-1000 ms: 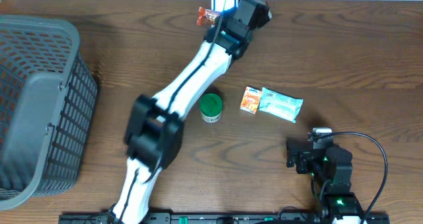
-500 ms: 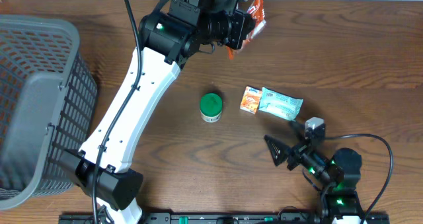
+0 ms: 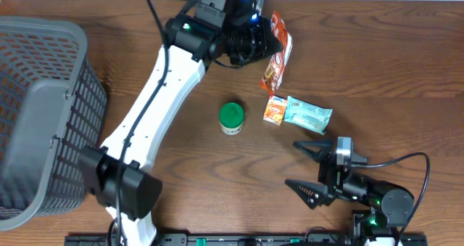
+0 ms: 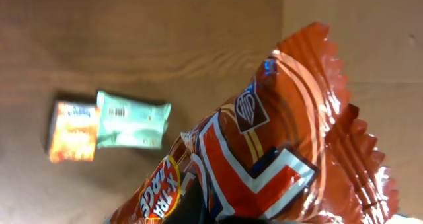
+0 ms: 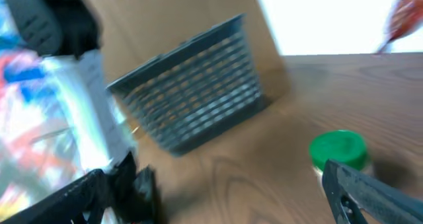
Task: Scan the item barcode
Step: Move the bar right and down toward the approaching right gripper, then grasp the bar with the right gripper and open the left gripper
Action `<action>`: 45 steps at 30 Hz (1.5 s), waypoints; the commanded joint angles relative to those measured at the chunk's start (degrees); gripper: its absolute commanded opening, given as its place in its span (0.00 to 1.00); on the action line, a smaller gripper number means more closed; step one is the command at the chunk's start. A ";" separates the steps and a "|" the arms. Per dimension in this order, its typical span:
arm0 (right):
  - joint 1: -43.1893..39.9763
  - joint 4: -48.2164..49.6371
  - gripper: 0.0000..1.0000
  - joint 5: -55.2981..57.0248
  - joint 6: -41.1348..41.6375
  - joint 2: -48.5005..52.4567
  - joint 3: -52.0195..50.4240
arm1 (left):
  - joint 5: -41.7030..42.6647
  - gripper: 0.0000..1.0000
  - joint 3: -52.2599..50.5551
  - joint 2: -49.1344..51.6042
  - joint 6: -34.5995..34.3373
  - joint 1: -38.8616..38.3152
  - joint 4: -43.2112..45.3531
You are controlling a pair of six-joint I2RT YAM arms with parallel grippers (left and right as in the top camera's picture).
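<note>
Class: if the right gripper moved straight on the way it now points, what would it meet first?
Probably the grey basket, dead ahead in its wrist view. The green-lidded jar sits just off that line. The left arm's white link might intervene; its height is unclear.

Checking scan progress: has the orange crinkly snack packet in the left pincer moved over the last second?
Yes. The orange crinkly snack packet has swung right and down the overhead picture, nearer the round green-lidded jar, which stayed put.

The jar (image 3: 231,118) sits between basket (image 3: 72,133), left, and packets (image 3: 308,115), right.
</note>
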 commanded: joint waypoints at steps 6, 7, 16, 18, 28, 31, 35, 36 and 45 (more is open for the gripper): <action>0.20 -14.23 0.99 23.28 -8.76 6.16 0.72 | 2.82 0.07 -0.15 0.94 -5.33 -1.75 -1.92; 0.20 -13.88 0.99 23.34 -8.79 7.37 1.42 | 2.71 0.07 -0.15 0.94 -5.33 -2.14 -2.14; 0.26 -13.00 0.86 20.13 -11.74 25.55 17.00 | 0.68 0.07 -0.22 0.98 -5.40 -4.28 -2.12; 0.26 -12.96 0.88 17.94 -11.76 30.45 20.17 | 0.68 0.07 -0.22 0.98 -5.88 -4.26 -2.12; 0.28 -8.61 0.81 7.48 -7.04 42.97 30.60 | -1.73 0.07 -0.22 1.07 -6.84 -4.28 -1.97; 0.31 -5.95 0.82 5.55 -3.43 42.97 31.19 | -2.19 0.07 -0.22 1.33 -6.86 -4.26 -1.86; 0.33 -3.21 0.82 2.86 0.63 42.97 31.17 | -2.62 0.07 -0.22 1.77 -6.91 -4.11 -1.86; 0.52 -3.41 0.83 2.80 0.98 42.97 31.17 | -2.62 0.07 -0.22 1.79 -7.17 -4.11 -1.84; 6.62 -4.00 0.79 10.25 -0.35 42.99 31.17 | -2.80 0.07 -0.22 1.79 -9.27 -4.28 -1.86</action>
